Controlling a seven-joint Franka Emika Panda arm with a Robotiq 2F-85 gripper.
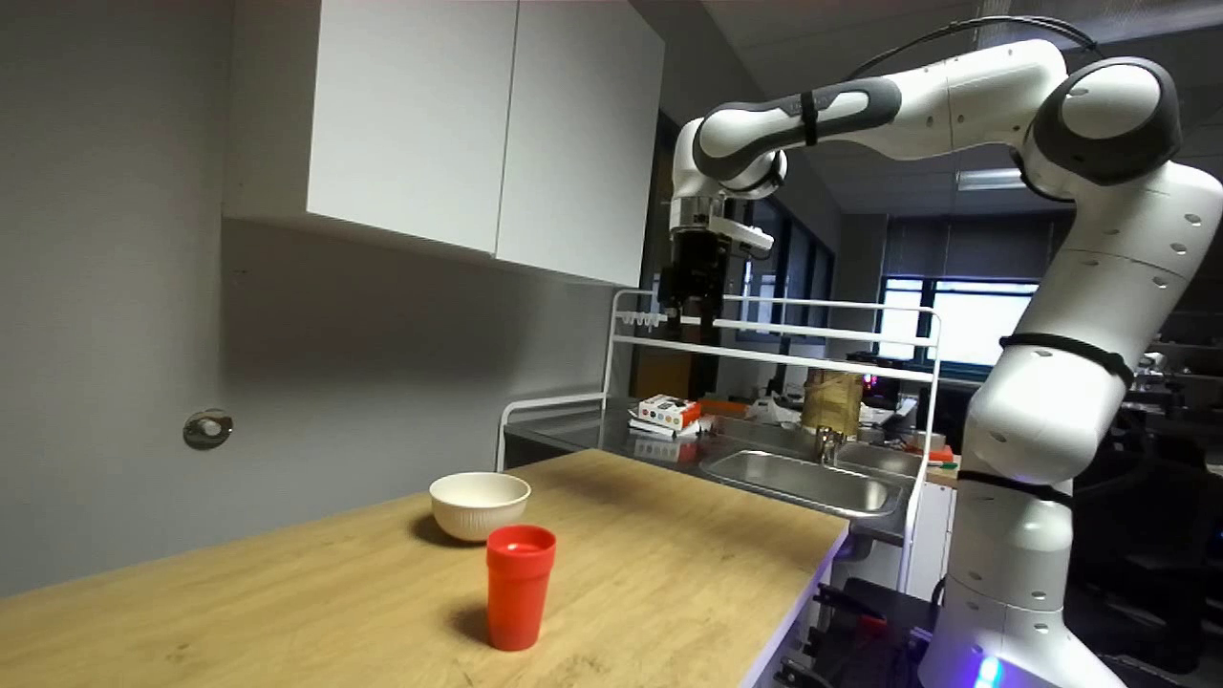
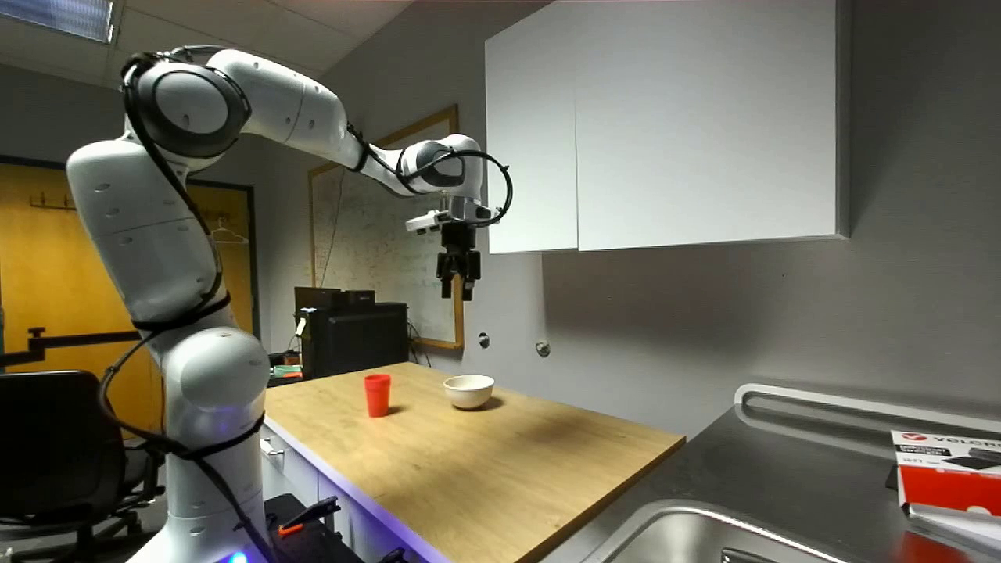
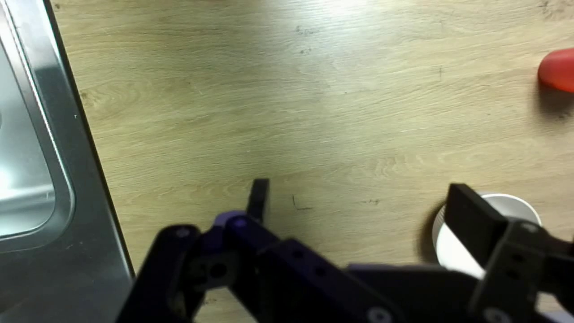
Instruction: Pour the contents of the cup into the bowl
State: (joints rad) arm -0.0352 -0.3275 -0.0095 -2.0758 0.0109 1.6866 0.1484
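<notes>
Wooden counter (image 1: 688, 559), red cup (image 1: 519, 592) upright.
In an exterior view: bowl (image 1: 476, 513) at its eleven o'clock, gripper (image 1: 692, 332) high at one, jaws spread.

The cabinet (image 2: 704, 125) is mounted on the grey wall (image 2: 899, 313) above the table (image 2: 500, 461). A counter (image 2: 782, 469) with a sink (image 1: 803, 478) adjoins the table. The window (image 1: 984, 320) is bright.

Looks down on a wooden table (image 3: 314, 112). Shows, at left, a metal sink (image 3: 27, 148) beside it; at upper right, part of a red cup (image 3: 560, 71), cut off by the edge; below that, a white bowl (image 3: 457, 253), partly hidden behind one finger (image 3: 475, 224) of the wide-spread gripper (image 3: 364, 208).
</notes>
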